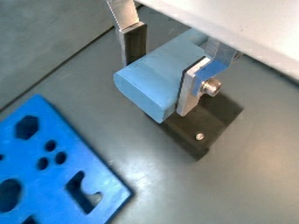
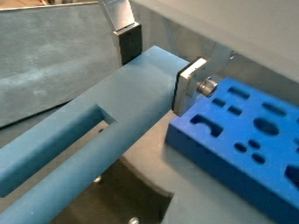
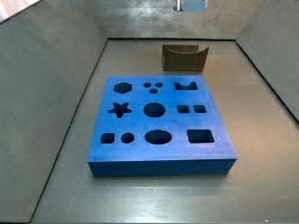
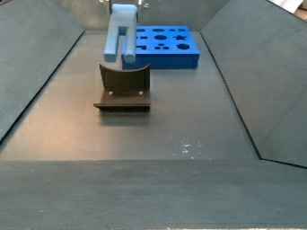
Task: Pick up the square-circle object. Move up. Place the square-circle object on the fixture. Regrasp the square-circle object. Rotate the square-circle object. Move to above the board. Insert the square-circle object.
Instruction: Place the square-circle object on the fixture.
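While both wrist views look close along the tool, only the side views show the whole layout. In both wrist views the silver fingers press flat against opposite faces of the square-circle object, so the tool is closed on it with the peg filling the gap. A wrist view shows the peg's blunt end face hanging over the dark fixture; another wrist view shows its long side with a slot cut into it, running away from the tool.

In a side view the peg is held level, long axis toward the camera, its near end above the fixture. In a side view only a small piece of it shows at the upper frame edge, above the fixture.

On the bench, the board lies flat beyond the fixture, a bare strip of floor between them. Sloping walls close in both sides; open floor lies all around the fixture.
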Available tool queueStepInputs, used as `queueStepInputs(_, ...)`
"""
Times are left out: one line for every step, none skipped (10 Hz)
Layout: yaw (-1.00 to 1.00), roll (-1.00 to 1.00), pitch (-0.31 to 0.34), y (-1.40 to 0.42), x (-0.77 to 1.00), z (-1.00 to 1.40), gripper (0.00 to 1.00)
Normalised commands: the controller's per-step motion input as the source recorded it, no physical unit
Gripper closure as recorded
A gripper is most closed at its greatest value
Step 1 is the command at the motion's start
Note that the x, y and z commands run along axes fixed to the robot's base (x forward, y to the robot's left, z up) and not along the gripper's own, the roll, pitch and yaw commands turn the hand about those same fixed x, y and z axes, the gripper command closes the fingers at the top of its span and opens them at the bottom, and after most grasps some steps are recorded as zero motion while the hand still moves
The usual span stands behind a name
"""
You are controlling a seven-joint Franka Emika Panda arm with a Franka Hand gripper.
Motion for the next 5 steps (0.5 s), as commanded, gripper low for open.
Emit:
queueStepInputs(-0.02, -1.0, 0.176, 0.03, 0.06, 0.0, 1.0)
queueStepInputs(-0.03, -1.0, 0.18, 0.03, 0.07, -0.01, 1.0)
queueStepInputs(-0.05, -1.0, 0.188, 0.04, 0.08, -0.02, 1.0)
queueStepInputs(-0.07, -1.0, 0.194, 0.04, 0.09, -0.02, 1.0)
queueStepInputs(-0.09, -1.0, 0.195, 0.04, 0.08, -0.02, 1.0)
